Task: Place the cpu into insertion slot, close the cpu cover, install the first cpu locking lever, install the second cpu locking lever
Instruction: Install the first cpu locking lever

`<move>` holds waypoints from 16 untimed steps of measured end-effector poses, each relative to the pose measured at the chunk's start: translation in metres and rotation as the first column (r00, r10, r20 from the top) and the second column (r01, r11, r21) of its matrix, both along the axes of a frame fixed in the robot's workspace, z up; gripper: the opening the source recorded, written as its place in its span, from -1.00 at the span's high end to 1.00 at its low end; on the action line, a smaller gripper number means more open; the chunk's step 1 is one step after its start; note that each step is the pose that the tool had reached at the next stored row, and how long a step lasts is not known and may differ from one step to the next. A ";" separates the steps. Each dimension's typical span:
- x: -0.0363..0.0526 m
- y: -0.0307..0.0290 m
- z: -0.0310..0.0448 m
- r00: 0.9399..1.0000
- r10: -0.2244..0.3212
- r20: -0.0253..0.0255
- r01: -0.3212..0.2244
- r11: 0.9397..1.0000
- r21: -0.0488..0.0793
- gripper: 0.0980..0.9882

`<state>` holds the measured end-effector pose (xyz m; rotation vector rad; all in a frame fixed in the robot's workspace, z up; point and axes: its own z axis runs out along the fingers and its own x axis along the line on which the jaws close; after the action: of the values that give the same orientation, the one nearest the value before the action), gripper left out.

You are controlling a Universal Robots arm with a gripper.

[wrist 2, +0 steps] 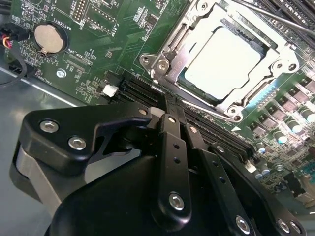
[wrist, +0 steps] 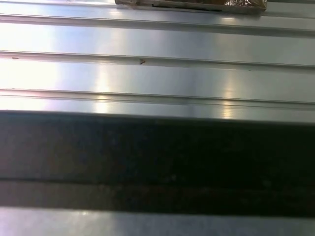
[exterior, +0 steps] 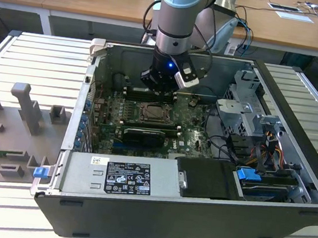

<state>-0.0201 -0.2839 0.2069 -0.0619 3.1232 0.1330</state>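
Worktop (exterior: 34,53) carries the open computer case (exterior: 194,215) — inside, the tool (wrist 2: 167,101) hangs just beyond the insertion slot (exterior: 156,114), fingers pressed narrow together, holding nothing. The cpu (wrist 2: 224,64) sits seated under the cpu cover (wrist 2: 170,49), which looks closed. Risk, I'd say — a slightly off descent could scrape the green board (wrist 2: 98,54) beside the socket.

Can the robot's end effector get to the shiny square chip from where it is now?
Probably yes. The end effector hangs inside the open computer case, close above the cpu, which lies in the insertion slot with the cpu cover around it. Nothing stands between them.
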 end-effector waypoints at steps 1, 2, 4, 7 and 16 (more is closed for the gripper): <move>0.0001 0.0000 -0.0009 1.000 0.000 0.000 0.000 1.000 -0.001 0.98; 0.0001 0.0000 -0.0014 1.000 0.000 0.000 0.000 1.000 -0.001 0.98; 0.0002 0.0000 -0.0022 1.000 0.000 0.000 0.000 1.000 -0.003 0.98; 0.0002 0.0000 -0.0030 1.000 0.000 0.000 0.000 1.000 -0.006 0.98; 0.0004 0.0000 -0.0006 1.000 0.000 0.000 0.000 1.000 -0.009 0.98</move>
<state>-0.0197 -0.2839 0.2063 -0.0620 3.1238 0.1192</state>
